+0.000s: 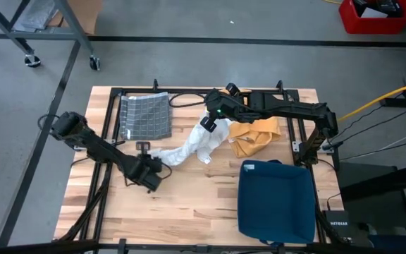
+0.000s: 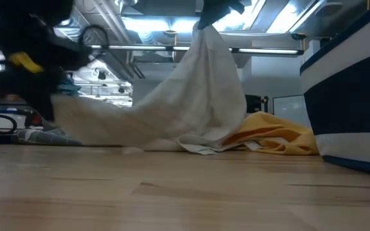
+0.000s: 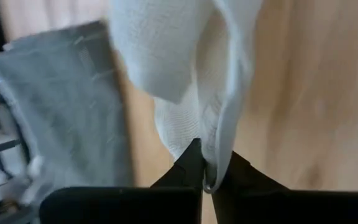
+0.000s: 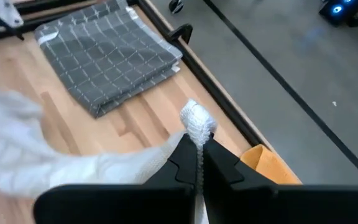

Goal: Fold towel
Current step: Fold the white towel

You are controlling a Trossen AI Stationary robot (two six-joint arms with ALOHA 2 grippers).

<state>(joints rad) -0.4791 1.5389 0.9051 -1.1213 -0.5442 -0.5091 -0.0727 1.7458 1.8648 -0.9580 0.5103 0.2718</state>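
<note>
A white towel [image 1: 191, 147] is strung between my two grippers over the middle of the table; it also shows in the low view [image 2: 191, 102]. My left gripper [image 1: 155, 168] is shut on its near-left end. My right gripper [image 1: 210, 121] is shut on its far-right end, higher up. The towel's lower edge [image 2: 198, 149] rests on the table. My left gripper pinches a bunched edge of the white towel [image 3: 211, 163] between its two fingers, at the towel's near-left end. The cloth runs away from the fingers toward the other gripper. My right gripper pinches a bunched corner of the white towel [image 4: 197, 124] between its two fingers; a small tuft sticks out past the fingertips. This end is lifted, and the cloth hangs below it in a slope [image 2: 211, 77] down to the table.
A folded grey checked towel [image 1: 145, 116] lies at the far left. A crumpled yellow cloth [image 1: 254, 136] lies right of the white towel. A dark blue bin [image 1: 276, 200] stands at the near right. Bare wood lies near the front edge [image 1: 189, 212].
</note>
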